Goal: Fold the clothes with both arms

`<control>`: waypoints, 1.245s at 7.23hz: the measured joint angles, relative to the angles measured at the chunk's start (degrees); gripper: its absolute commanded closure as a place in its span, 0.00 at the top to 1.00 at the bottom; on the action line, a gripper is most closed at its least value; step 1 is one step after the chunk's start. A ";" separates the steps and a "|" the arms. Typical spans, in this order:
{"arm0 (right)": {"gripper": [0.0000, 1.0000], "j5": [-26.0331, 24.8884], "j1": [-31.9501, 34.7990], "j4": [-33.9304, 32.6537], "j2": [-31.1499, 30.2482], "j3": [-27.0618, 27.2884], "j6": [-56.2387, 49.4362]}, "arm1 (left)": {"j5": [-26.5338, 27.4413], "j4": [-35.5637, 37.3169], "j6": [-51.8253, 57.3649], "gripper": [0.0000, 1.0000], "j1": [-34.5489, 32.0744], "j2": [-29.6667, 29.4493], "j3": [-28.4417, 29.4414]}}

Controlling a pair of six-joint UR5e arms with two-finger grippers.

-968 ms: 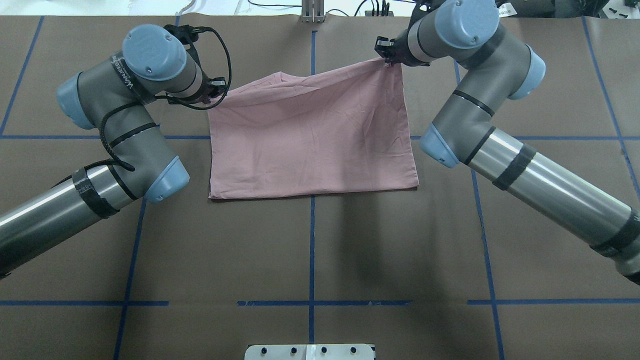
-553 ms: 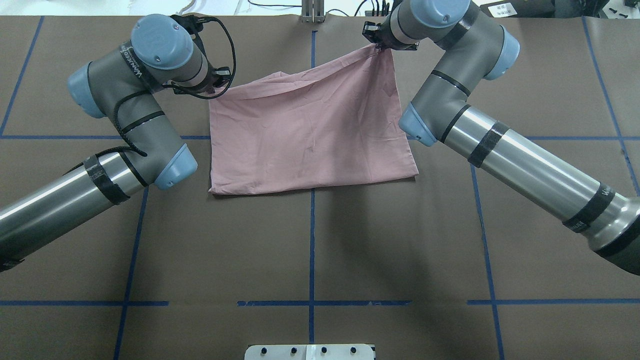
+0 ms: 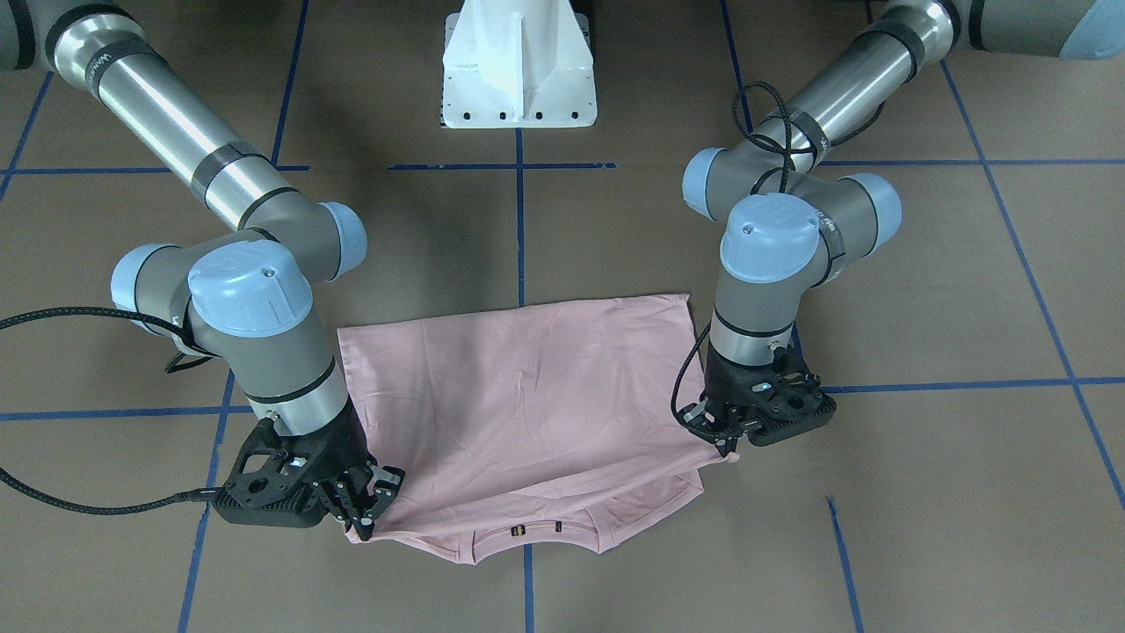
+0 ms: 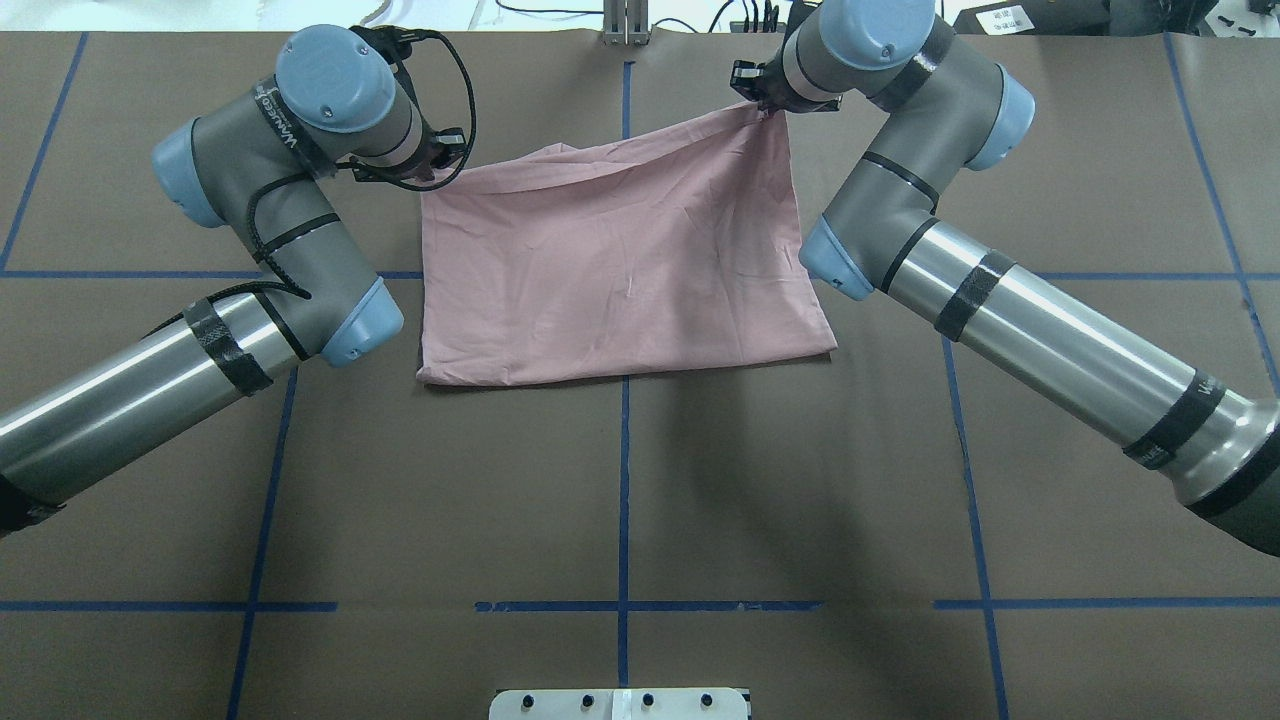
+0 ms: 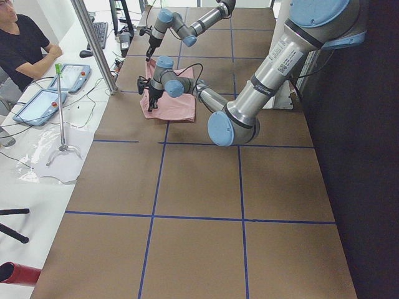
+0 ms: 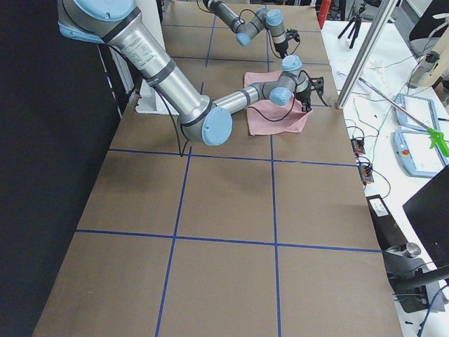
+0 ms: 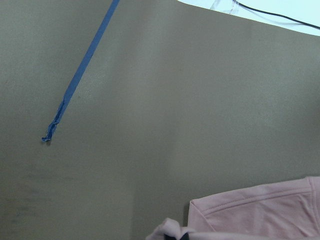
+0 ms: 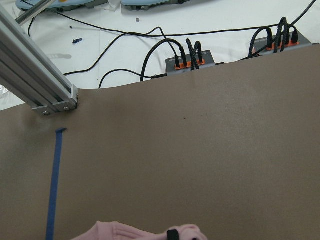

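Left arm (image 4: 270, 200) in from the left edge of the overhead view, elbow bent, wrist turned toward the far side of the brown bench (image 4: 620, 500). Left tool (image 3: 725, 444) closed on the far left corner of the shirt (image 4: 620, 270), a small bunch of pink cloth pinched between its black fingers (image 3: 716, 432). From the left wrist view, only a scrap of that pinched cloth at the bottom edge, with a hemmed sleeve flat on the bench just beside it.

Between the arms, the shirt spread plain side up across the centre tape line (image 4: 624, 480), in the far half of the bench. Near edge flat on the surface; far edge raised at both held corners and sagging between them. In the front-facing view, collar (image 3: 527, 536) with a small dark label on the bench under that raised edge, apparently a lower layer of the same shirt.

Right tool (image 3: 362, 523) also closed, gripping the far right corner, which peaks higher than the left one in the overhead view. Right arm (image 4: 1000, 290) in from the right edge, elbow close beside the shirt's right side.

White base (image 3: 518, 61) at the robot's side of the bench, well apart from the shirt.
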 measured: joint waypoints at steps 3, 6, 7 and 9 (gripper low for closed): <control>0.00 0.00 -1.57 4.59 -3.39 0.92 -0.19 | -0.20 -0.24 -0.04 0.00 0.27 -0.30 0.12; 0.00 -0.19 -1.60 7.68 -5.58 0.99 -1.19 | -0.08 -0.32 0.02 0.00 0.33 0.16 1.17; 0.01 -0.24 -1.60 7.80 -5.53 0.96 -1.25 | -0.02 -0.32 0.01 0.70 0.32 0.16 1.30; 1.00 -0.39 -1.64 7.82 -5.47 0.84 -1.25 | 0.04 -0.34 -0.05 1.00 0.43 0.10 1.35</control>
